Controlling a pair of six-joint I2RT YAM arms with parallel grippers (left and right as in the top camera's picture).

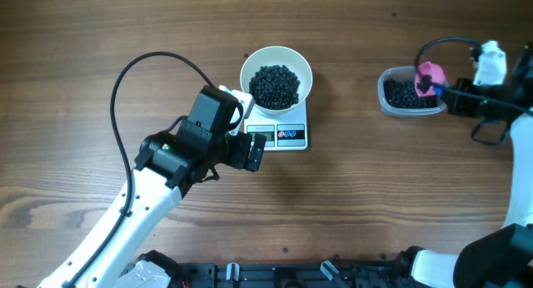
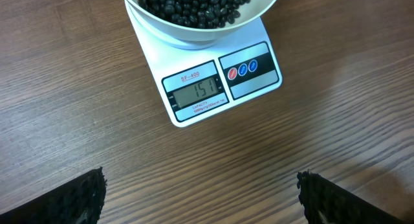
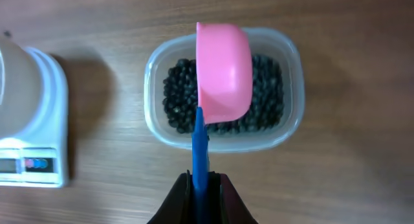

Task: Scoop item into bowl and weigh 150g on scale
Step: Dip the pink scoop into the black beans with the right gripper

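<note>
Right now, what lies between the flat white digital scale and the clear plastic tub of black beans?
Nothing: only bare wooden table separates the scale from the tub, as the overhead and right wrist views both show.

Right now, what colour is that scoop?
Pink scoop, blue handle; best seen in the right wrist view.

A clear plastic tub [image 1: 386,101] with rounded corners stood at the upper right of the overhead frame on the brown wood-grain table [image 1: 350,205], with a pink scoop [image 3: 223,72] (blue-handled, its long handle running toward the right edge) over its opening.
</note>
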